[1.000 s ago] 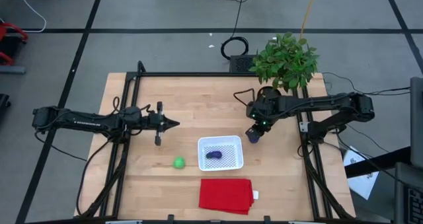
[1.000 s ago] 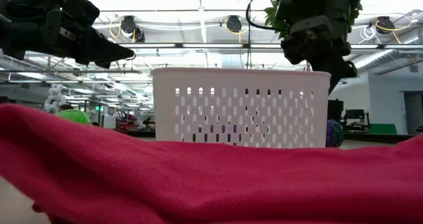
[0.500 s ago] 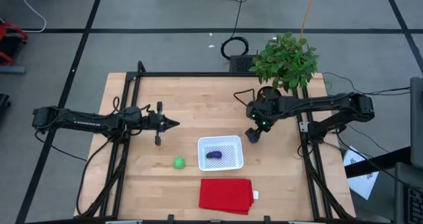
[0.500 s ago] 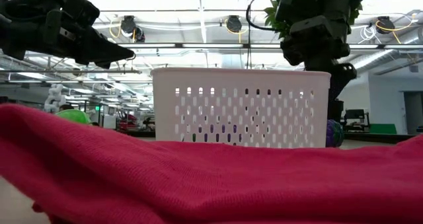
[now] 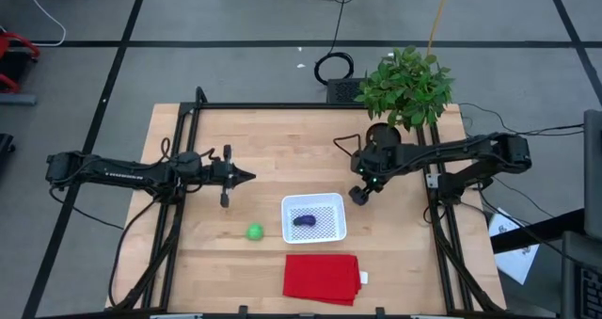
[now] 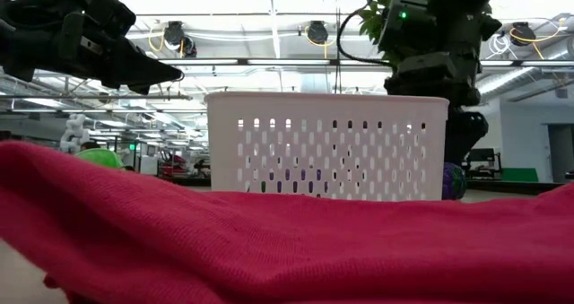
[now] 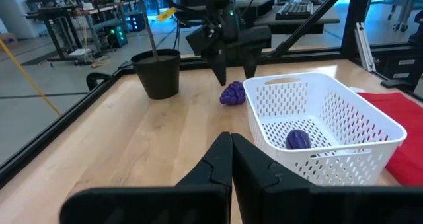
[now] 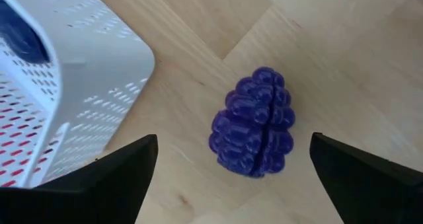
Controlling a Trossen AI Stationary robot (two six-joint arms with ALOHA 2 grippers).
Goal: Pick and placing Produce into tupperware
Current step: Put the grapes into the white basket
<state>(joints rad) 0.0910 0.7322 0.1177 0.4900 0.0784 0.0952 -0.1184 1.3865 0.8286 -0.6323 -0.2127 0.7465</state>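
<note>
One dark purple knobbly piece of produce (image 8: 254, 121) lies on the wood just off the far right corner of the white tupperware (image 5: 314, 217). My right gripper (image 8: 233, 137) hangs over it, open wide, one finger on each side and neither touching. Another purple piece (image 7: 299, 139) lies on the tupperware's mesh bottom. The green ball (image 5: 255, 231) rests on the table left of the tupperware. My left gripper (image 5: 246, 176) is shut and empty, held above the table farther left.
A red cloth (image 5: 322, 278) lies flat at the table's near edge, just in front of the tupperware. A potted leafy plant (image 5: 404, 84) stands at the far right corner, close behind my right arm. Bare wood stretches between my left gripper and the tupperware.
My right gripper has come down a little toward the purple piece beside the tupperware. The produce and the tupperware have stayed where they were.
</note>
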